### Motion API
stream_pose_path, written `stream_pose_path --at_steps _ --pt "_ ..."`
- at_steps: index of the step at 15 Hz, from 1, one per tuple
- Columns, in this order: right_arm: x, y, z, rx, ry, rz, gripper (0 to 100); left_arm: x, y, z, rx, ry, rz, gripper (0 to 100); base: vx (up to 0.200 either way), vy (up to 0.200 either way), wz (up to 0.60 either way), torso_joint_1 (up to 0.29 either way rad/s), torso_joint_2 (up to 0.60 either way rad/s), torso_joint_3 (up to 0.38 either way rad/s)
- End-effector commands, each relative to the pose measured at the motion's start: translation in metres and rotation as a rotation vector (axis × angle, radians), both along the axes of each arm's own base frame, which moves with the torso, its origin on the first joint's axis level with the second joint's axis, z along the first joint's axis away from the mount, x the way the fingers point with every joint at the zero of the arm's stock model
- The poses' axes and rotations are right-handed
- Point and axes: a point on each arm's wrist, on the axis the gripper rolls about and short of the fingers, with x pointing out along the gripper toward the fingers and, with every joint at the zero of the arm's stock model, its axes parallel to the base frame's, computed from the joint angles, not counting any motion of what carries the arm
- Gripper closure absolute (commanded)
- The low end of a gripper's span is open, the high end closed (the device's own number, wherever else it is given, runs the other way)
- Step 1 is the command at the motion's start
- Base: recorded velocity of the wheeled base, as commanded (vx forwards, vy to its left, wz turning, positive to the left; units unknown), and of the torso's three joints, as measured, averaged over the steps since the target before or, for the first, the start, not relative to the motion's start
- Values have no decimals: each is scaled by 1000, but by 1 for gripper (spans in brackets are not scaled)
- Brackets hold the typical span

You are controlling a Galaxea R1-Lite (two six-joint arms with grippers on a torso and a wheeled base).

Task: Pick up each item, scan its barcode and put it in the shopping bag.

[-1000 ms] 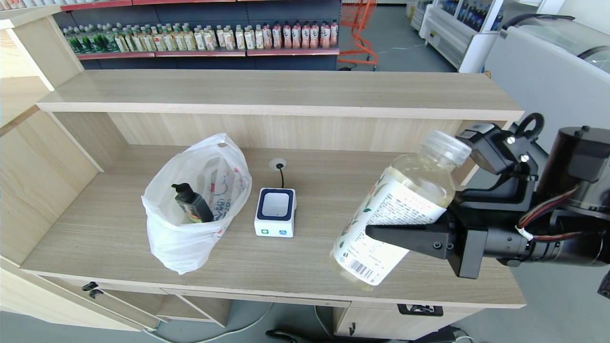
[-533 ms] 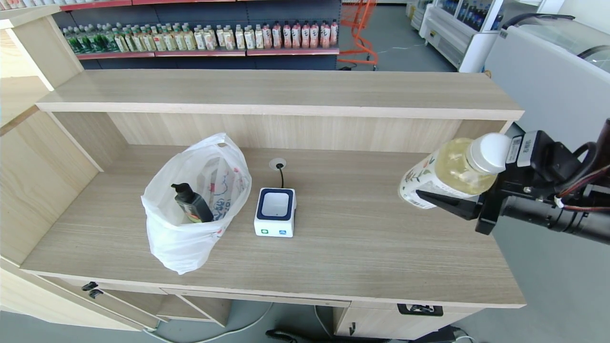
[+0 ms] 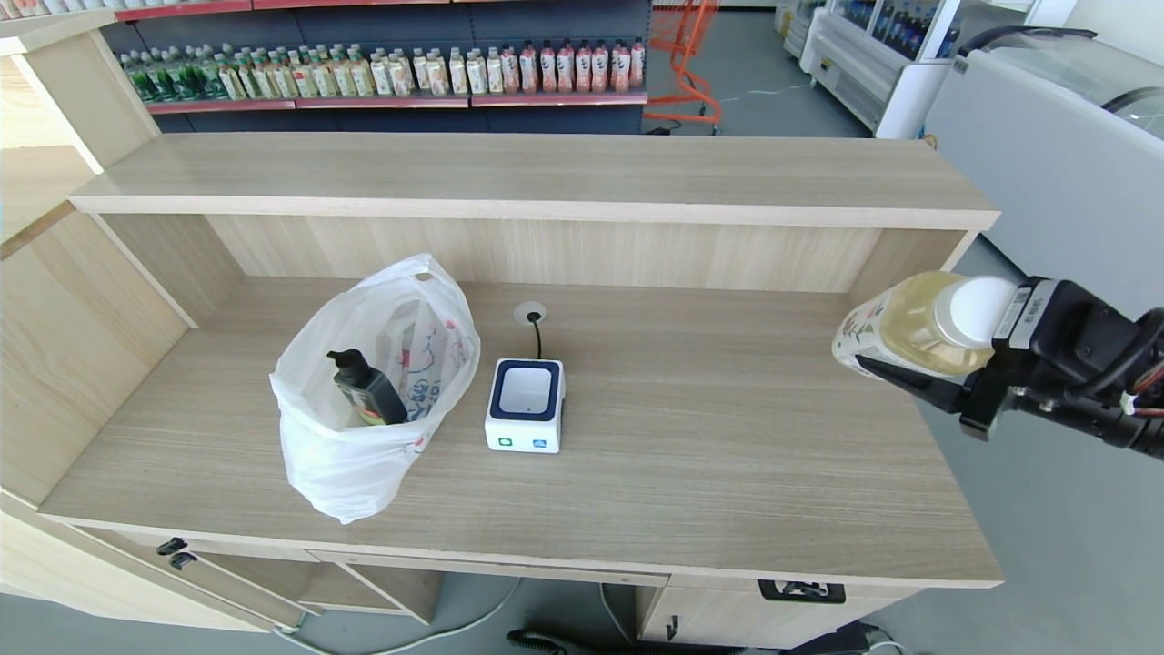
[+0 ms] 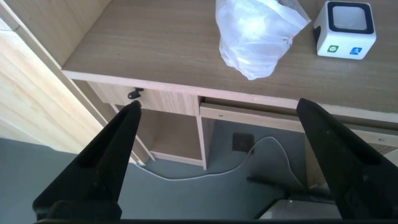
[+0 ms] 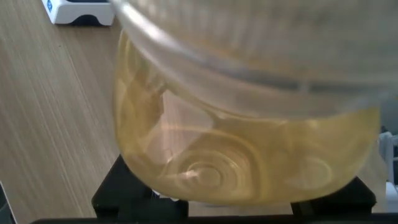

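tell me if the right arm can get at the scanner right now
Probably yes. The right gripper, shut on the bottle, hangs at the right end of the counter, and only its bare top lies between it and the scanner.

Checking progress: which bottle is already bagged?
The dark bottle, inside the white bag; the pale tea bottle is clamped in the right gripper.

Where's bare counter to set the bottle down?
Widest bare patch for the bottle: counter right of the scanner, out to its right edge. Narrower strip between bag and left wall. Bag and scanner sit close: crowded.
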Motion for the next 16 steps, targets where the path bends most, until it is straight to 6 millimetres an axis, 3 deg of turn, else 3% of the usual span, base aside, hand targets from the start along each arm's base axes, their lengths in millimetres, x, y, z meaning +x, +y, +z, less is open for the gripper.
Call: stream_pose_path --at_steps 1,3,16 --pt "-2 -1 -1 0 2 -3 100 0 0 0 0 -1 0 0 0 0 0 0 0 0" --pt "-2 1 -2 -1 8 5 100 0 0 0 -3 -1 0 0 0 0 0 0 0 0" --pt "-8 3 -6 45 83 19 100 0 0 0 -2 -1 0 0 0 200 0 2 2 2"
